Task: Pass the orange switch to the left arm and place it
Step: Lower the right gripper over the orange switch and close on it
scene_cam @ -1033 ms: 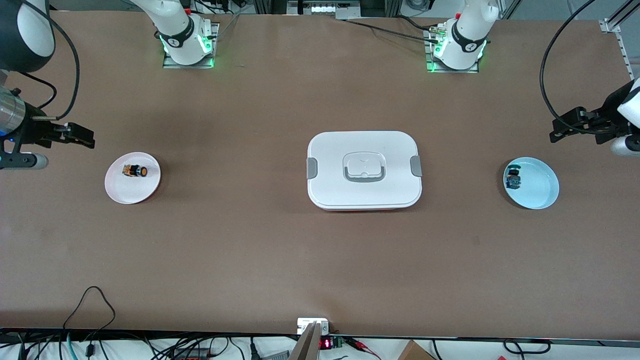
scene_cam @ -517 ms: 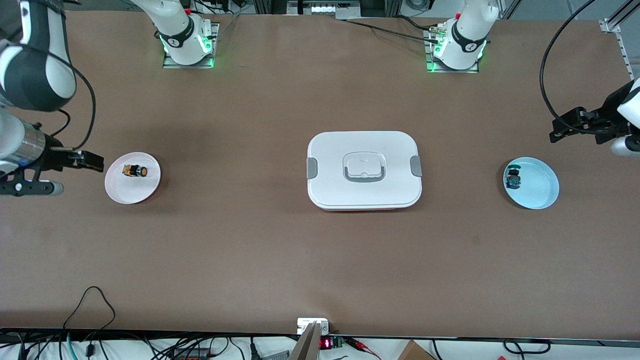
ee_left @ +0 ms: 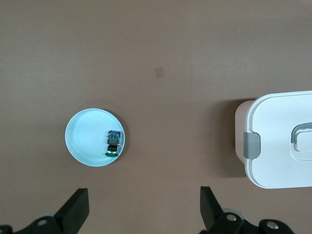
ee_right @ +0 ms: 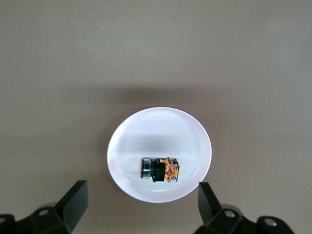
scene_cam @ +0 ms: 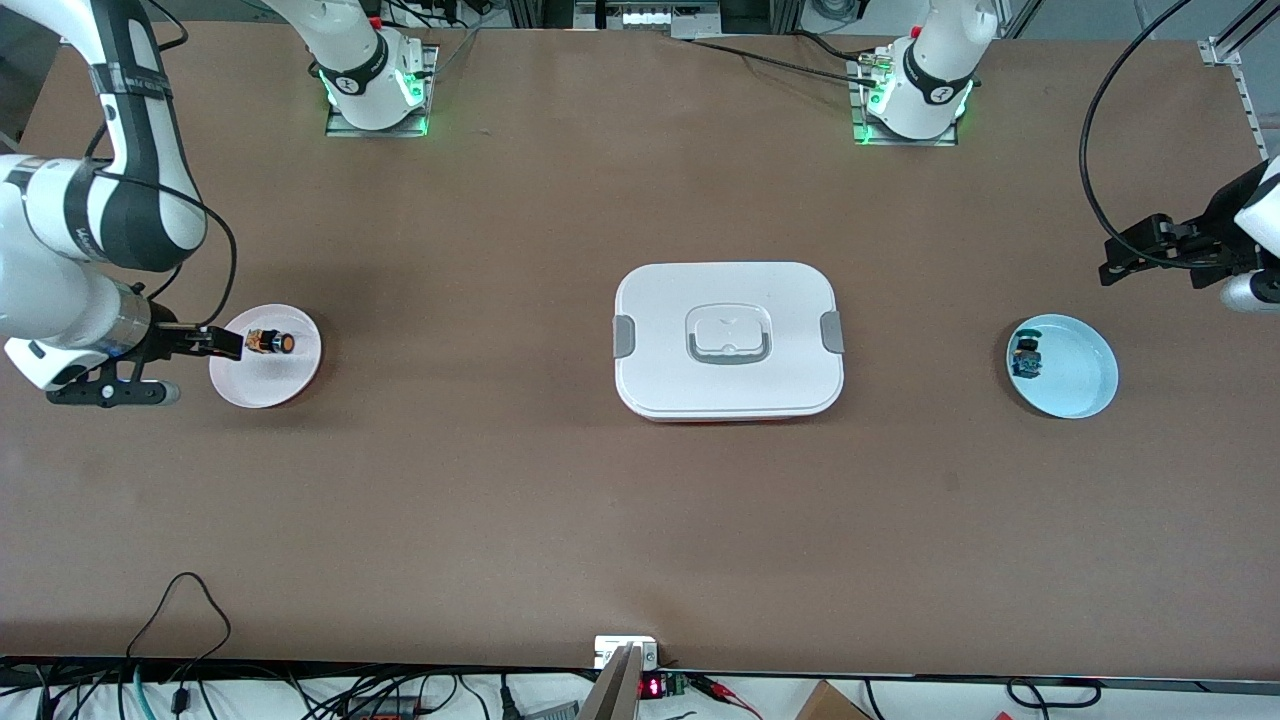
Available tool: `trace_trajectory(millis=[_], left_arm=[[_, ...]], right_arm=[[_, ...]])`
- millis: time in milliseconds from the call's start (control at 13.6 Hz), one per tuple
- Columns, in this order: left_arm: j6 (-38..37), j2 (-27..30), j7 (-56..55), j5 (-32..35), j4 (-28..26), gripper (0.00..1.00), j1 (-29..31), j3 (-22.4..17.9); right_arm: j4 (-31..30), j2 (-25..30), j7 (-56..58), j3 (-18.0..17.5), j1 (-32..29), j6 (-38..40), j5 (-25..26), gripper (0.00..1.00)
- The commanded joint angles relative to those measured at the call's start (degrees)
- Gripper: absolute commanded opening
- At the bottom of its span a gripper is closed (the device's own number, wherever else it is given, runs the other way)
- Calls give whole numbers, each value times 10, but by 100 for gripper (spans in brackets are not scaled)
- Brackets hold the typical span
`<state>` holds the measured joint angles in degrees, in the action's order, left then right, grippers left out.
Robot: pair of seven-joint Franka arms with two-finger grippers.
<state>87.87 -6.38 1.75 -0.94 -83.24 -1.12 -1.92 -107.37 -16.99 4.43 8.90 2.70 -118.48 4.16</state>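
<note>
Brown table bears box, two plates.

Table: matt brown surface, smooth. Box: smooth white plastic, satin sheen, grey plastic clips. White plate beneath the right gripper: glossy. Pale blue plate: glossy. Gripper fingers: matt black.

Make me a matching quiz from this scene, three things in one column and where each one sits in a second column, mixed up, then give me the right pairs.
Things:
1. orange switch
2. blue-green switch
3. box

Places:
A. middle of the table
B. on the white plate, toward the right arm's end
C. on the light blue plate, toward the left arm's end

Pairs: 1-B, 2-C, 3-A
</note>
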Motion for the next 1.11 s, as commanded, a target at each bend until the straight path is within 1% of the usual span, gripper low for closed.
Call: trace_trajectory(millis=[0,295,369,443,590,1033], left_arm=[[-11,-7,10,5,18,100,4,2],[-11,-7,10,5,18,100,5,1],[-11,-7,10,5,18,100,5,1],[-11,-7,10,5,18,100,4,1],[-11,-7,10,5,18,100,4,1],[-11,-7,10,5,18,100,4,1]], right_arm=[[-52,0,12,-4,-19,-59,-4,100],[-79,-16,6,-4,-18,-77,-8,100],[-92,-18,5,-4,-19,-87,-20,100],[-111,-20,5,-4,-25,-107,-34,100],[-137,-37,11,-4,-39,-162,-39,100],[-140,-56,10,-5,-46,-185,-41,100]])
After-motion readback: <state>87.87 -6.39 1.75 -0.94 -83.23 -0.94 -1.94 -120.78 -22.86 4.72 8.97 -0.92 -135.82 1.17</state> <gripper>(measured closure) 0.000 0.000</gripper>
